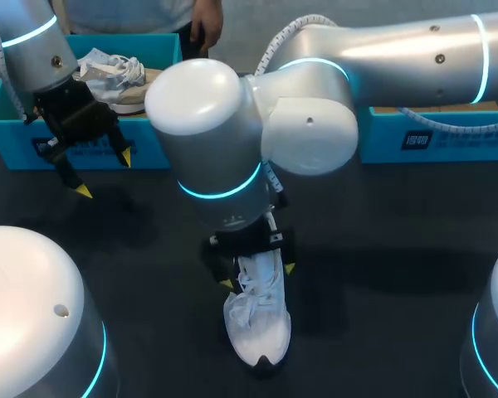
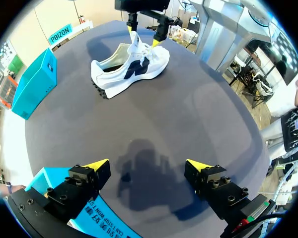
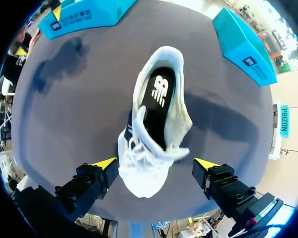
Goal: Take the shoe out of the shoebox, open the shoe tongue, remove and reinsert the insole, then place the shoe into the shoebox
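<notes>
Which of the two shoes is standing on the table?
The white lace-up sneaker beneath the right tool; the other shoe lies inside the open blue cardboard shoebox.

The shoe point(image 3: 154, 144) is showing a white upper of soft woven cloth with corded laces point(image 1: 253, 298), and its insole point(image 3: 159, 106) is looking black, smooth and matt. The counter point(image 1: 382, 249) is presenting a dark, matt, faintly cloth-like face. The shoebox point(image 1: 8, 141) is looking like smooth blue card. The right arm point(image 1: 207, 116) is gleaming in a glossy white shell. The left tool point(image 2: 148, 164) and right tool point(image 3: 155, 162) are showing matt black bodies, seemingly metal, with bright yellow tips.
</notes>
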Action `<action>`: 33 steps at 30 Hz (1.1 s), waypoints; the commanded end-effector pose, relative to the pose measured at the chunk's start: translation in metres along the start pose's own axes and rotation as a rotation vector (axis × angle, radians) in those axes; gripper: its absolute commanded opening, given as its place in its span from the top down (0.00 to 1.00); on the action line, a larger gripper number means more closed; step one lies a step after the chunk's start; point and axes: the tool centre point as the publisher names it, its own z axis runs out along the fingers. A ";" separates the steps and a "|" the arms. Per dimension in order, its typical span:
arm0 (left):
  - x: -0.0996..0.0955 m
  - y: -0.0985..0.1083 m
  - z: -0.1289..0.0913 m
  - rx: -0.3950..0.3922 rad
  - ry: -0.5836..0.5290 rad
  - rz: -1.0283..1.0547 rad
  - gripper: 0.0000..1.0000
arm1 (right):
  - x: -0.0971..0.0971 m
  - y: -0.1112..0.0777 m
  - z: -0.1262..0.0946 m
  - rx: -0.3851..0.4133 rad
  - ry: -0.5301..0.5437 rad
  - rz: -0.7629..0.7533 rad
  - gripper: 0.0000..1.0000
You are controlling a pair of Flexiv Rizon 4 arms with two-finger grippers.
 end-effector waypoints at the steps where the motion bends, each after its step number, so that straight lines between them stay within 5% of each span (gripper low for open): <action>1: 0.001 0.000 0.000 -0.002 -0.002 0.001 0.00 | 0.005 -0.019 -0.009 -0.073 -0.013 0.119 0.00; 5: 0.001 0.000 0.000 -0.002 -0.002 0.001 0.00 | 0.011 -0.020 -0.017 -0.104 -0.023 0.105 0.07; 7: 0.001 0.000 0.000 -0.002 -0.002 0.001 0.00 | 0.015 -0.018 -0.018 -0.110 -0.023 0.094 0.40; 9: 0.001 0.000 0.000 -0.002 -0.002 0.001 0.00 | 0.017 -0.016 -0.017 -0.113 -0.019 0.084 0.54; 22: 0.001 0.000 0.000 -0.002 -0.002 0.001 0.00 | 0.022 -0.021 -0.017 -0.109 -0.019 0.091 0.72; 33: 0.001 0.000 0.000 -0.002 -0.002 0.001 0.00 | 0.008 -0.026 -0.010 -0.088 -0.014 0.138 0.70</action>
